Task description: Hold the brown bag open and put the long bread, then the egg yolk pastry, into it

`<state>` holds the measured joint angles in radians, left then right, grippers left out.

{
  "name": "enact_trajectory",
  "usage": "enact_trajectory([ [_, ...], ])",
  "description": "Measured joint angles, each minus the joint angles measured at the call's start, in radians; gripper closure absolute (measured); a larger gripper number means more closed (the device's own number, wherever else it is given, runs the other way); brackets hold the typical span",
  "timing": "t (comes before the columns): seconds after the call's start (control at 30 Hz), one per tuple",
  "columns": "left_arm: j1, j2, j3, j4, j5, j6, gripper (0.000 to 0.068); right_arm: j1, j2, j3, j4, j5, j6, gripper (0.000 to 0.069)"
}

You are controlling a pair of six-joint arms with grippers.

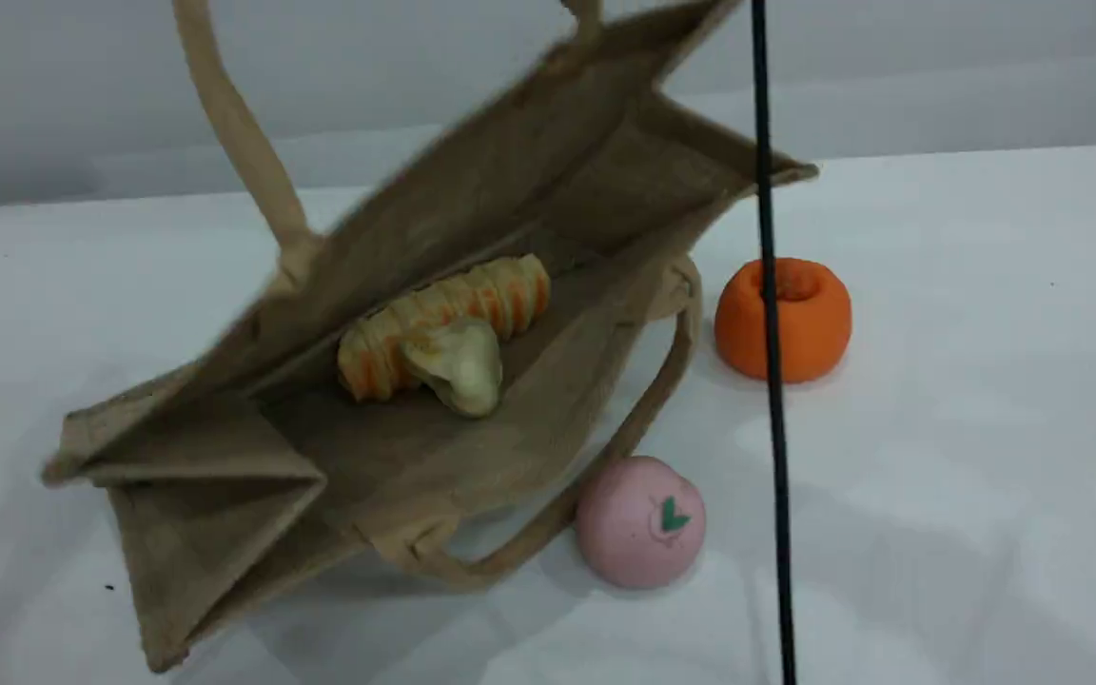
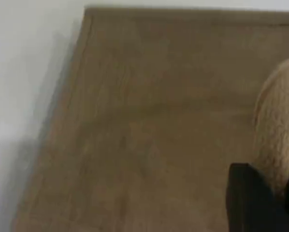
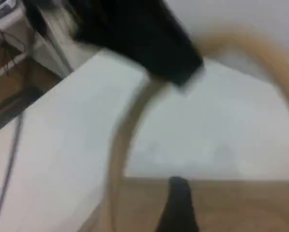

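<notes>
Left fingers (image 2: 251, 203) clamp a handle (image 2: 277, 121) of the brown bag (image 1: 472, 200); right fingers' (image 3: 178, 208) spacing cannot be told.

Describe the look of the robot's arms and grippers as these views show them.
Little shows. The left gripper has black, blocky fingertips with angular edges. The right gripper shows one slim, rounded black fingertip. No arm links appear in the scene view, only a thin black line, perhaps a cable, running top to bottom. No markings are legible.

The long striped soft bread (image 1: 472, 304) lies in the big brown woven bag (image 1: 205, 533), with the small lumpy white pastry (image 1: 460, 366) touching its front. A round orange ball (image 1: 805, 323) sits right of the bag and a smooth pink ball (image 1: 640, 521) in front.
</notes>
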<state>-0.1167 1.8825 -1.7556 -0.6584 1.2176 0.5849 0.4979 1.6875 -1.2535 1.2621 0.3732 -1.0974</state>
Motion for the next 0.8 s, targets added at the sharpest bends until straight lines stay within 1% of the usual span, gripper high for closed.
enact_trajectory([
  [0.17, -0.05, 0.062, 0.0, 0.0, -0.031, 0.005, 0.0599, -0.001, -0.078, 0.0, -0.129, 0.011, 0.1, 0.019],
  [0.27, -0.065, 0.084, 0.0, 0.0, -0.068, 0.006, 0.0592, -0.018, -0.132, 0.0, -0.245, 0.049, 0.193, 0.019],
  [0.47, -0.078, 0.131, 0.0, 0.0, -0.072, 0.006, 0.0583, -0.082, -0.246, 0.0, -0.487, 0.221, 0.429, 0.019],
  [0.57, -0.092, 0.148, 0.0, -0.004, -0.075, 0.006, 0.0566, -0.103, -0.307, 0.0, -0.605, 0.303, 0.548, 0.0192],
  [0.63, -0.106, 0.159, 0.0, -0.004, -0.074, 0.006, 0.0539, -0.103, -0.349, 0.0, -0.676, 0.355, 0.625, 0.0195],
  [0.7, -0.119, 0.17, 0.0, -0.008, -0.053, 0.005, 0.0493, -0.103, -0.385, 0.0, -0.749, 0.404, 0.69, 0.0199],
  [0.8, -0.145, 0.184, 0.0, -0.037, -0.008, 0.007, 0.0374, -0.103, -0.453, 0.0, -0.863, 0.483, 0.787, 0.0205],
])
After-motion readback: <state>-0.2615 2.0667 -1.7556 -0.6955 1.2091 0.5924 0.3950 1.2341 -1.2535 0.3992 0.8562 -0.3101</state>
